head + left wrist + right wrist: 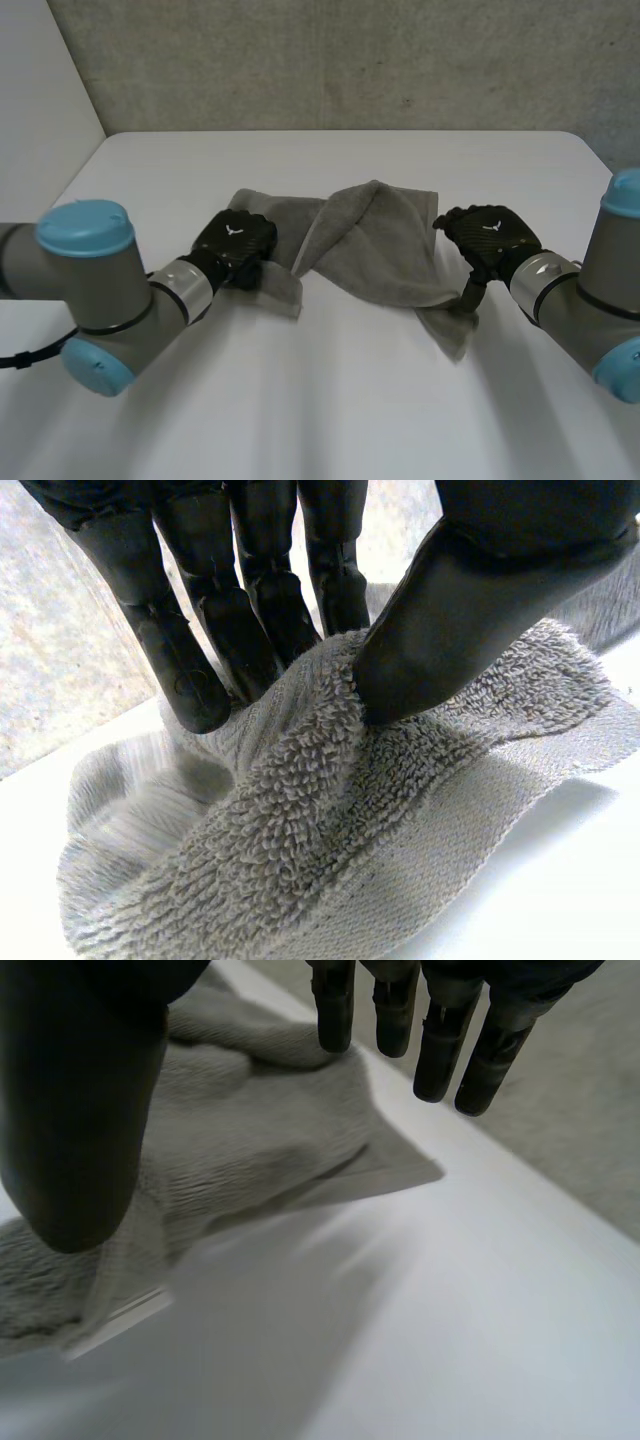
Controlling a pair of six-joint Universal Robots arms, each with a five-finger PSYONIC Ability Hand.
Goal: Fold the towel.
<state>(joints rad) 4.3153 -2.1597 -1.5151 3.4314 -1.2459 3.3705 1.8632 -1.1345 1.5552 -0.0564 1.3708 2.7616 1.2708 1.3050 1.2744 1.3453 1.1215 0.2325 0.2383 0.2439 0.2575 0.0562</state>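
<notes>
A grey towel (372,240) lies crumpled across the middle of the white table (330,400). My left hand (236,246) is on the towel's left end. In the left wrist view its thumb (470,610) presses a raised fold of towel (330,810) against the fingers (255,610), pinching it. My right hand (490,240) hovers at the towel's right edge. In the right wrist view its fingers (440,1040) are straight and stand apart from the thumb (80,1110), with the towel (250,1130) lying under the palm and a corner pointing out past the fingertips.
A grey wall (350,60) rises behind the table's far edge, with a white wall (40,90) at the left. Bare tabletop stretches in front of the towel, between my two arms.
</notes>
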